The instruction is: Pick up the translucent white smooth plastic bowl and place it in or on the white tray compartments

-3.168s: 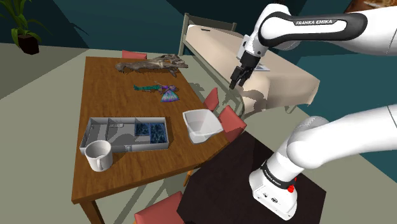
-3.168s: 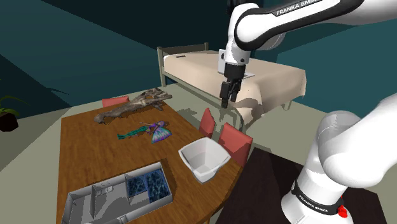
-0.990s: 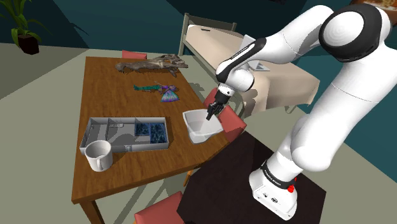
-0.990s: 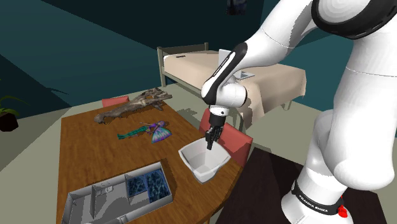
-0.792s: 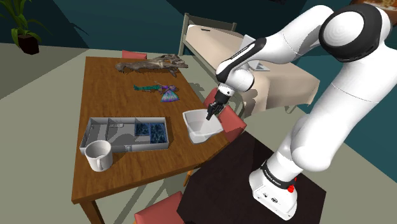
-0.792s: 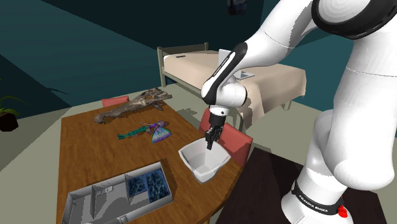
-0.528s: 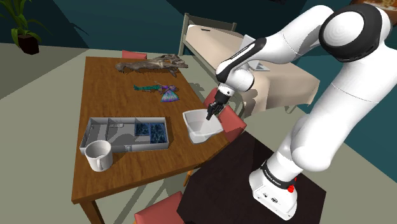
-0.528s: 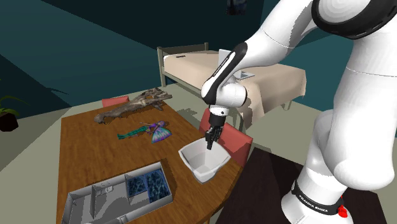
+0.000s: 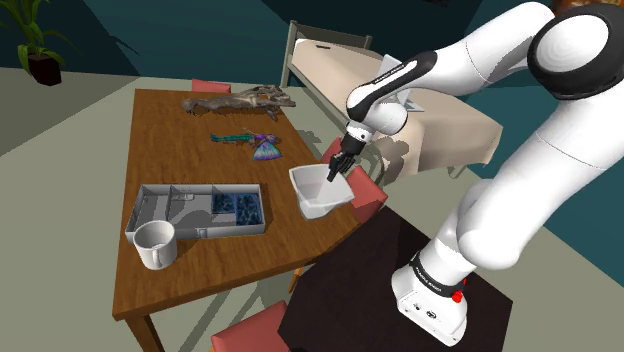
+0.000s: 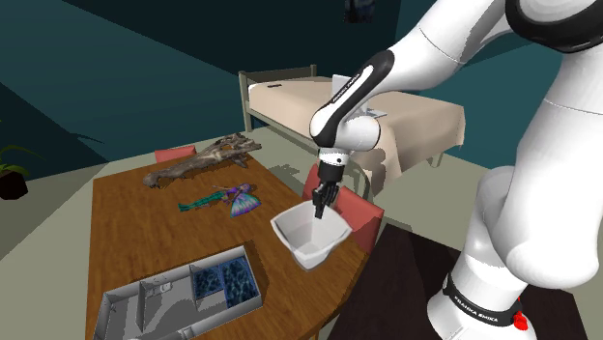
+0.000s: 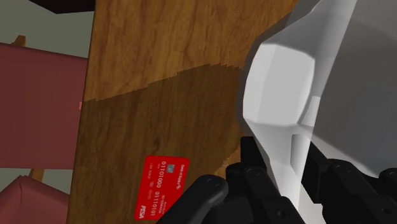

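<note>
The bowl (image 9: pixel 318 195) was pinched at its rim by the pincer (image 9: pixel 334 175), one finger inside the wall. Under the pincer, a red card (image 11: pixel 162 188) was seen on the tabletop (image 11: pixel 159 57).

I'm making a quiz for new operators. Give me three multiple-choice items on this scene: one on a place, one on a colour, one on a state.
1. Relative to the tray, the mug stands: A inside it; B beside it on the table; C under it.
2. The card on the table is: A red; B green; C yellow.
3. The gripper is: A open; B shut on the bowl; C shut on nothing.
Answers: B, it stands outside the tray's corner; A, the wrist view shows red; B, the bowl's wall is clasped.
</note>
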You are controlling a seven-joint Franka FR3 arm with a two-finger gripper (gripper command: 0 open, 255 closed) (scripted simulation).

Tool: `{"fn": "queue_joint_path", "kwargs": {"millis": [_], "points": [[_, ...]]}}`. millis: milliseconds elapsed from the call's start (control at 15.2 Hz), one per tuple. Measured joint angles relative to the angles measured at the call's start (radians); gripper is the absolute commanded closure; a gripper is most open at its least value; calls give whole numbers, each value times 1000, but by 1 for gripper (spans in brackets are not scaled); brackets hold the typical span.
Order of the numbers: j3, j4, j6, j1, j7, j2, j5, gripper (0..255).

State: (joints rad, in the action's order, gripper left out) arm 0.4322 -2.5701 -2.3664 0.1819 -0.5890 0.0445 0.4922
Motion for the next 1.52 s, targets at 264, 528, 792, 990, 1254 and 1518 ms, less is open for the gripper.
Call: {"fn": "queue_joint_path", "kwargs": {"millis": [264,528,792,990,1254,1518], "points": [[-3,1,43,-8,59,61,-59,255],[-6,15,92,-18,105,111,-107,255],[-11,31,141,-29,144,154,-144,255],[-16,43,179,-36,172,188,-170,255],[-62,97,181,9,238,154,-135,255],[-108,167,170,58,301,92,-90,255]]}}
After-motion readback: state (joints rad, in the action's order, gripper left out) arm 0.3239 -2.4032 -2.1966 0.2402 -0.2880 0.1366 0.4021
